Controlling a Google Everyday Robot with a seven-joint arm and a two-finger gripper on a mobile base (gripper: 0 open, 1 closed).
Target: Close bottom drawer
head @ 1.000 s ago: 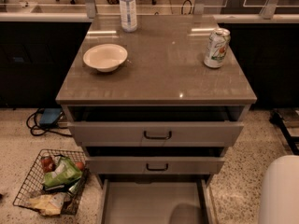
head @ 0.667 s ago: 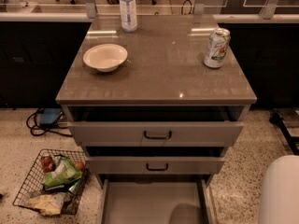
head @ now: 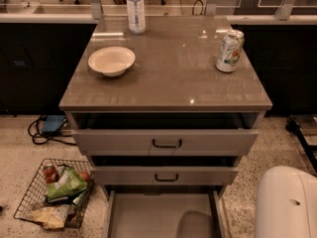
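The cabinet's bottom drawer (head: pixel 148 212) is pulled far out toward me. Its plain grey tray shows at the lower edge of the camera view, and its front and handle are cut off below the frame. A dim rounded shadow (head: pixel 195 224) lies on the tray's right part. Above it, the middle drawer (head: pixel 166 175) and the top drawer (head: pixel 166 142) each stand slightly out, both with black bar handles. My gripper is out of view. Only a white rounded part of the robot (head: pixel 287 202) shows at the lower right, right of the open drawer.
On the cabinet top (head: pixel 168 78) stand a white bowl (head: pixel 111 60), a water bottle (head: pixel 135 8) and a drink can (head: pixel 230 50). A wire basket (head: pixel 54 192) of snacks sits on the floor at the left, with cables (head: pixel 47 128) behind it. Dark counters run along the back.
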